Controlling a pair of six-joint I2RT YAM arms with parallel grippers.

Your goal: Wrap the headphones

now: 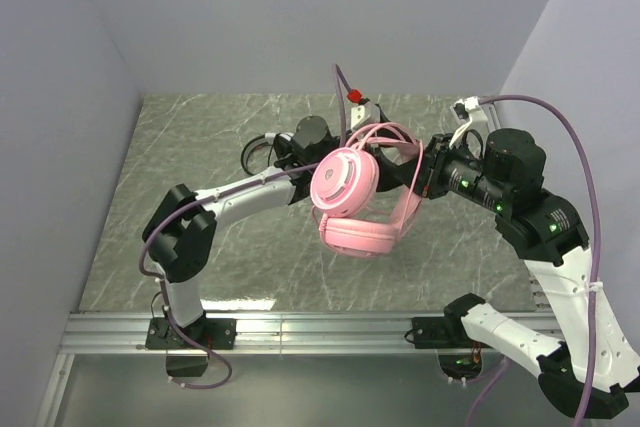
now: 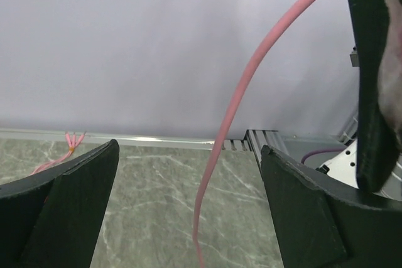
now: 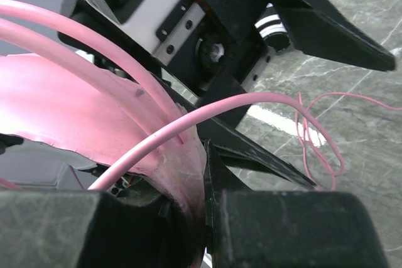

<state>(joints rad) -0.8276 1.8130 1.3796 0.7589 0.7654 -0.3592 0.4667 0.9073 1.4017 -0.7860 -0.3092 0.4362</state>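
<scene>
Headphones [image 1: 345,187], the pink pair, hang in the air above the grey surface [image 1: 200,247]. The right gripper [image 3: 207,218] is squeezed tight on a pink part of them and holds them up. The left gripper [image 2: 190,149] is wide open and holds nothing. The pink cable [image 2: 232,105] runs down between its fingers. The black and white pair [image 1: 262,152] lies on the surface, partly hidden by the left arm.

The headphones [image 1: 352,197] are coloured pink throughout, and their cable [image 2: 232,111] is matched in the same pink. The table [image 1: 200,147] is patterned as grey-green marble with white veins. The walls [image 1: 300,17] are tinted pale lavender-grey. The left arm [image 1: 240,195] and right arm [image 1: 560,257] are finished in black and white.
</scene>
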